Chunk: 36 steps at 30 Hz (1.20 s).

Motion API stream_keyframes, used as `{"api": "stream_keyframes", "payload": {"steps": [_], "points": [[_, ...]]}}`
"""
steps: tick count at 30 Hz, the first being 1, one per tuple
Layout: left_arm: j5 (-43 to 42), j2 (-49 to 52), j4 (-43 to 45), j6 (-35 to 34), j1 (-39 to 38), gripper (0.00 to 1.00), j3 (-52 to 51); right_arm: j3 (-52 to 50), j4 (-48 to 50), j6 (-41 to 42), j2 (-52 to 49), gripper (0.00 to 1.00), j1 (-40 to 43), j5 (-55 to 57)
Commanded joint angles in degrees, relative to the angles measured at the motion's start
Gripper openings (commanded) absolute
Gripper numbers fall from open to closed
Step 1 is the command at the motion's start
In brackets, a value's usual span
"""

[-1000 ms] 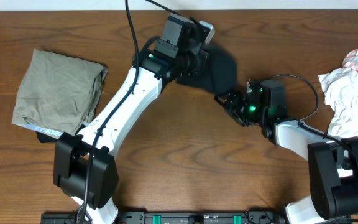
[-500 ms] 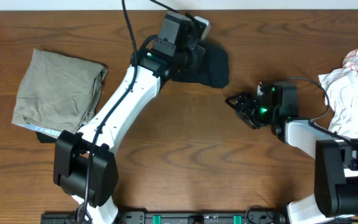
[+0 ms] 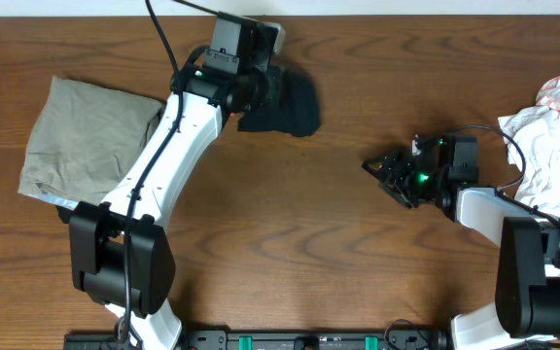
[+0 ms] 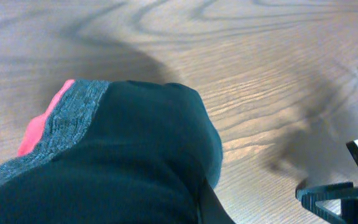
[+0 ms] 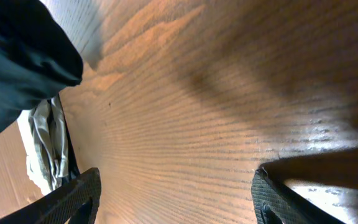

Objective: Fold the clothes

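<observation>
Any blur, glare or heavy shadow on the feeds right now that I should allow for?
Overhead: sharp and evenly lit, though the trousers show as a dark lump without fold detail. Left wrist: trousers close up and soft-focus, shadows across the table. Right wrist: bright patch near the top, deep shadow at right, right gripper's fingers mere silhouettes.

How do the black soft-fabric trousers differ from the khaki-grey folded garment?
The black soft-fabric trousers are dark with a heather-grey waistband edged in orange-red; the khaki-grey folded garment is one pale colour. The trousers are a bunched lump gripped by the left gripper; the khaki garment lies flat with no gripper on it. The trousers' bundle looks smaller than the khaki garment. Both are soft fabric.
</observation>
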<state>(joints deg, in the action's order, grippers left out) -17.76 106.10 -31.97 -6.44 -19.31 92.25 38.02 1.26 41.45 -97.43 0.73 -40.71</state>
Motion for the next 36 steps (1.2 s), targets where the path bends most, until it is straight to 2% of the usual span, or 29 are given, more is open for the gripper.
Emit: {"api": "stream_keyframes", "payload": {"steps": [1,4,7,13,20,36], "points": [[6.7,0.0,-1.3,-6.6,-0.3,0.06,0.6,0.1,-1.1,-2.2,-0.2,0.75,0.0,-0.7],[12.4,0.0,-3.1,-9.9,-0.4,0.06,0.6,0.1,-1.6,-2.4,-0.2,0.75,0.0,-0.8],[14.0,0.0,-4.1,-11.7,-0.4,0.06,0.6,0.1,-2.4,-2.4,-0.2,0.75,0.0,-0.7],[14.0,0.0,-3.8,-11.1,-0.4,0.06,0.6,0.1,-2.6,-2.4,-0.2,0.75,0.0,-0.7],[16.1,-0.2,-2.9,-6.2,-0.4,0.06,0.6,0.1,-2.8,-2.6,-0.2,0.75,0.0,-0.7],[16.1,-1.1,-0.7,-5.9,-0.2,0.06,0.6,0.1,-2.8,-2.6,-0.2,0.75,0.0,-0.7]]}}
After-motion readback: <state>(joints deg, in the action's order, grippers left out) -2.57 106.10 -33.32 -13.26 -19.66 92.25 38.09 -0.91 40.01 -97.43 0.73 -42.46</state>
